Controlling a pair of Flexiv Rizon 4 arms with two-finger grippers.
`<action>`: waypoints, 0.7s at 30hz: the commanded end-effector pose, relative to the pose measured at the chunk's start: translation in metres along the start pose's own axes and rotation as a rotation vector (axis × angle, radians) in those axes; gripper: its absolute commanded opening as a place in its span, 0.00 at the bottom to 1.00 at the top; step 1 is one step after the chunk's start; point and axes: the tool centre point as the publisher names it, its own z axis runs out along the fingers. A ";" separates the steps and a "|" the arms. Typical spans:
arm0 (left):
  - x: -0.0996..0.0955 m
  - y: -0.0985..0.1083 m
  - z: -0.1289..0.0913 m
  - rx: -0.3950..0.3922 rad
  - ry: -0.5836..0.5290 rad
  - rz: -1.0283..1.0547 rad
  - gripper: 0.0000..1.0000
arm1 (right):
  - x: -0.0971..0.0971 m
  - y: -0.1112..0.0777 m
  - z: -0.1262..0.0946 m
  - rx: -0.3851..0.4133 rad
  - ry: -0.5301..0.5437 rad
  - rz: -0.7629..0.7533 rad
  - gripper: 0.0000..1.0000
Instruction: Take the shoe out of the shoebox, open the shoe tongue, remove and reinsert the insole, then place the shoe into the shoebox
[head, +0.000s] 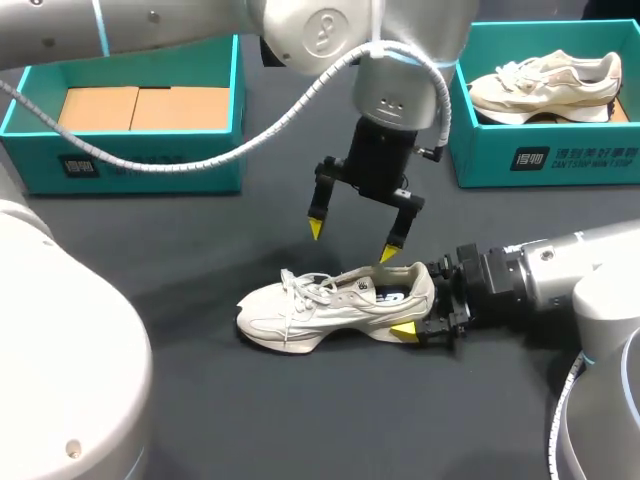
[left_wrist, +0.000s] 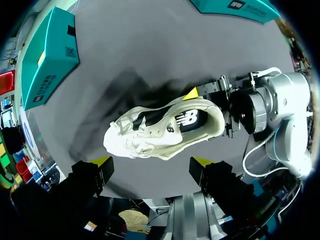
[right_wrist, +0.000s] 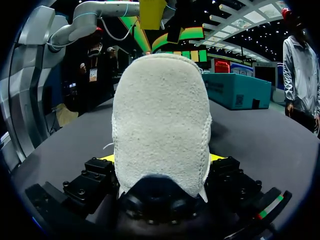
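A dark grey table (head: 200, 400) is spreading across the whole scene, and the cream shoe (head: 330, 305) is lying on its sole near the middle, toe pointing towards my left side and heel towards my right. The right gripper (head: 418, 305) is coming in low along the surface and is clamping the heel from both sides. From the right wrist its yellow-tipped fingers (right_wrist: 107, 157) are showing pressed against either flank of the heel, set only as wide as the heel itself. The left gripper (head: 352, 243) is hanging above the shoe's collar, pointing down with its fingers spread wide and touching nothing. From the left wrist, the laces and the dark insole are lying in plain sight ahead of its tips (left_wrist: 102, 161). At the back left a teal shoebox (head: 130, 150) is standing with brown card inside. At the back right a second box (head: 540, 155) is holding a second shoe (head: 545, 85). Both boxes are sitting well apart from the gripped shoe, with a broad strip of table running between them, and more table is lying between the shoe's toe and my left side.
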 end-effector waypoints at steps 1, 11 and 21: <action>0.012 -0.004 0.009 -0.050 -0.054 -0.026 1.00 | 0.001 0.000 0.001 0.006 0.000 0.001 0.00; 0.013 -0.004 0.031 -0.046 -0.082 -0.153 0.92 | 0.001 0.000 0.001 0.006 0.000 0.001 0.00; 0.013 -0.008 0.045 0.006 -0.047 -0.220 0.95 | 0.001 0.000 0.001 0.006 0.000 0.001 0.00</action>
